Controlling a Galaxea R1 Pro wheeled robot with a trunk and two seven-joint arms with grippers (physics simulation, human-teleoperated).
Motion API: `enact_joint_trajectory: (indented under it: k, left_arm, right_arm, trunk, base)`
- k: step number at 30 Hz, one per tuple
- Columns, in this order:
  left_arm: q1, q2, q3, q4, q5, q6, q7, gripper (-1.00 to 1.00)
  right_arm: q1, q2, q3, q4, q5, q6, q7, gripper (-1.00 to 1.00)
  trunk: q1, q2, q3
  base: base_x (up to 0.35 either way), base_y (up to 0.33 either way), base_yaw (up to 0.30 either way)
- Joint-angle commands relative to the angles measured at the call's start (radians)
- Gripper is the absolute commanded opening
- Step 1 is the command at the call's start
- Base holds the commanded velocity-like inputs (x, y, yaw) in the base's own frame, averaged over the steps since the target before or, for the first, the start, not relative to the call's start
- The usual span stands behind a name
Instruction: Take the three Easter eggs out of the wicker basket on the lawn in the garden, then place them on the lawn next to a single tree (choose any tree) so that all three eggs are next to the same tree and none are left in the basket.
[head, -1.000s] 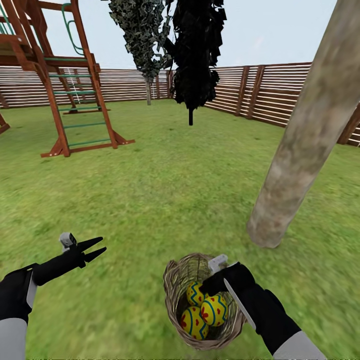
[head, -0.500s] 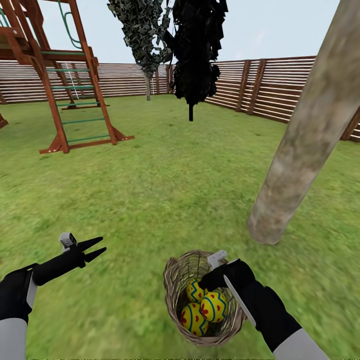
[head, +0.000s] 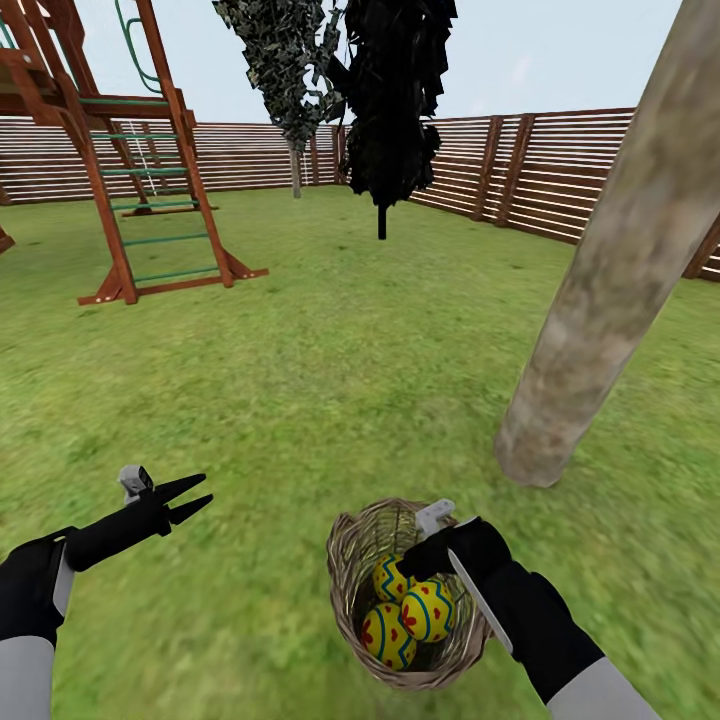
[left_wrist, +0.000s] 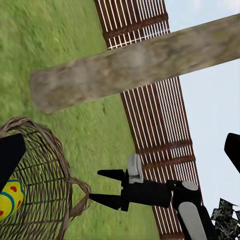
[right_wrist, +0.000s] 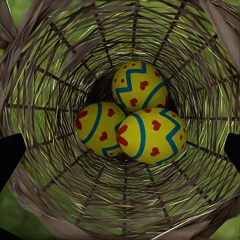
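The wicker basket (head: 352, 560) stands on the lawn (head: 330, 400) just in front of me. In it lie three yellow Easter eggs with blue zigzags and red marks (head: 388, 635) (head: 428, 610) (head: 390, 578), bunched at the bottom (right_wrist: 150, 135). My right gripper (head: 425, 560) hangs over the basket's mouth, pointing down at the eggs, open, its fingertips (right_wrist: 9, 155) spread wide and touching no egg. My left gripper (head: 190, 497) is open and empty above the grass, well left of the basket. The tree (head: 600, 300), a pale trunk, rises from the grass close behind and right of the basket.
A wooden play set with a ladder (head: 130, 200) stands at the far left. Two dark conifers (head: 390, 110) grow near the brown slatted fence (head: 520, 170) that closes the back and right. Open grass lies between the basket and the trunk.
The head view has shifted slightly. Both grippers, the basket and the eggs stay where they were.
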Motion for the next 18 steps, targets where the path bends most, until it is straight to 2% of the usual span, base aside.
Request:
enact_joint_trajectory:
  k: [1,8,13,18]
  left_arm:
    - [-0.001,-0.001,0.003,-0.001,-0.011,0.010,-0.009,1.00]
    - [-0.001,-0.001,0.003,0.000,-0.008,0.012,-0.009,1.00]
    - [-0.001,-0.001,0.004,0.000,-0.007,0.012,-0.009,1.00]
    - [-0.001,-0.001,0.004,0.000,-0.007,0.012,-0.009,1.00]
  right_arm:
    - [-0.001,-0.001,0.002,-0.001,-0.002,0.004,-0.001,1.00]
    - [-0.001,0.000,0.002,-0.001,-0.002,0.003,-0.001,1.00]
    - [-0.001,0.000,0.002,-0.001,-0.001,0.003,-0.001,1.00]
    - [-0.001,-0.001,0.002,-0.001,-0.001,0.003,-0.001,1.00]
  trunk:
    - [0.000,0.000,-0.001]
    - [0.000,0.000,-0.001]
    - [0.000,0.000,-0.001]
    - [0.000,0.000,-0.001]
  base:
    - [0.000,0.000,0.000]
    - [0.000,-0.001,0.000]
    - [-0.110,-0.118,0.014]
    - [-0.149,-0.169,0.227]
